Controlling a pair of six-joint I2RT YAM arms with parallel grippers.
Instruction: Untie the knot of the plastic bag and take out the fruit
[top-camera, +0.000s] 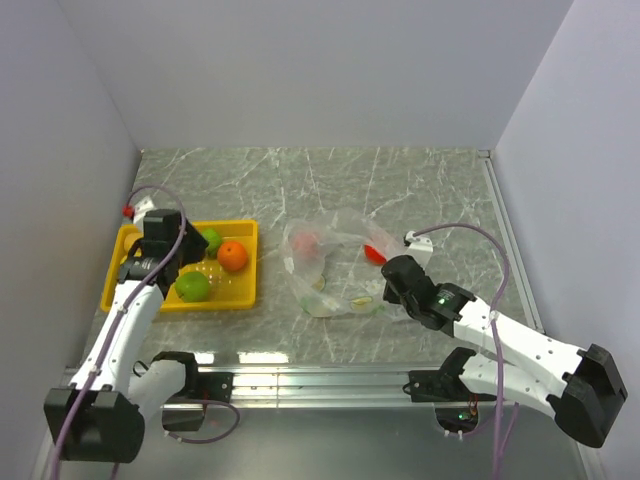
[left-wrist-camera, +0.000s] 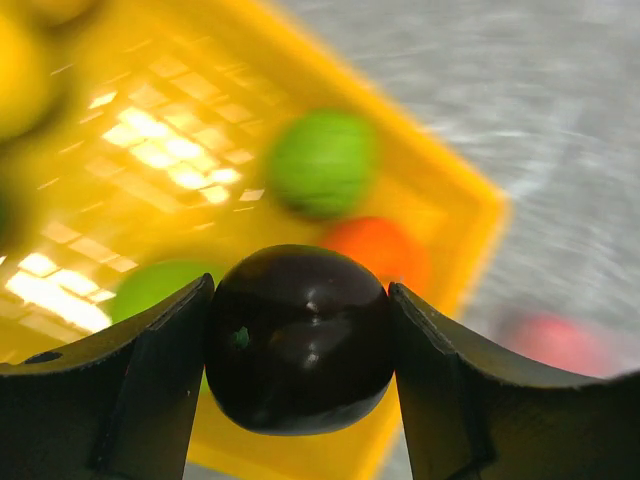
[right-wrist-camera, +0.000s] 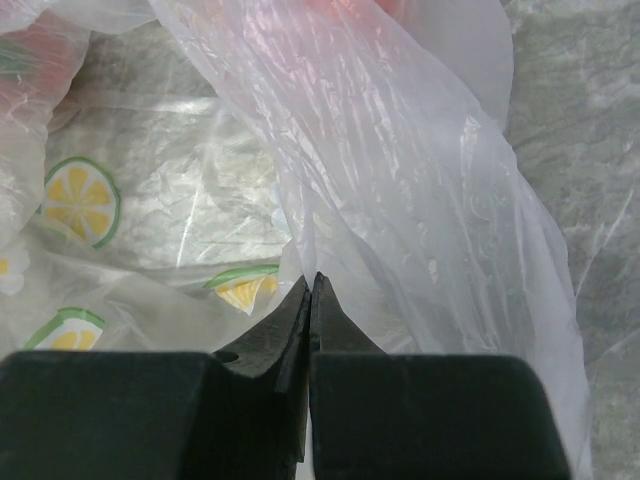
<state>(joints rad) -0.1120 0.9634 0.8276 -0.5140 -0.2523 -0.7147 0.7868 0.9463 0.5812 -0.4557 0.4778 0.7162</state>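
While the dark purple fruit is carried above the yellow tray, the step in hand is judged to be setting it down there. Top view: the left gripper (top-camera: 160, 262) hangs over the left half of the yellow tray (top-camera: 245, 290), which already holds two light green fruits (top-camera: 193, 287) and an orange fruit (top-camera: 232, 256). The plastic bag (top-camera: 330, 270) lies just right of the tray, with a pink fruit (top-camera: 307, 241) and a red fruit (top-camera: 374, 253) inside it. The right gripper (top-camera: 388, 283) is at the bag's far side from the tray. No knot can be made out. Left wrist view: the dark purple fruit (left-wrist-camera: 300, 340) is grasped squarely between both fingers (left-wrist-camera: 150, 370), above the tray's floor. Right wrist view: the right gripper's jaws are clenched tip to tip, apparently on a fold of the bag's film (right-wrist-camera: 400, 200). Recommendation: lower the fruit onto a bare patch of the tray floor, clear of the fruits already there, and release it low so it cannot roll over the rim. Hold the right pinch steady so the bag's mouth is ready for the pink and red fruits.
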